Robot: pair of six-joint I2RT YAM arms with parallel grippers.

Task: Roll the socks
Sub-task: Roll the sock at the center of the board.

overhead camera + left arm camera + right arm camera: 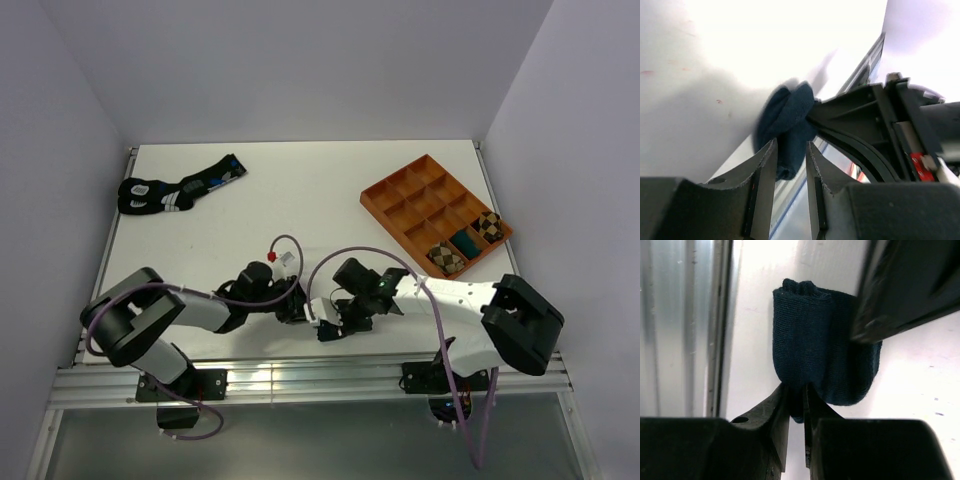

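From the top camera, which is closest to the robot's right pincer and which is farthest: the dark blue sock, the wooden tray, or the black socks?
1. The dark blue sock: pinched in the right pincer itself, low in the middle of the view.
2. The wooden tray: off to the right and farther back.
3. The black socks: far back on the left, the farthest.

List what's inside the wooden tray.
The tray holds two tan argyle sock rolls with a teal roll between them. Compartment floors beneath them are hidden.
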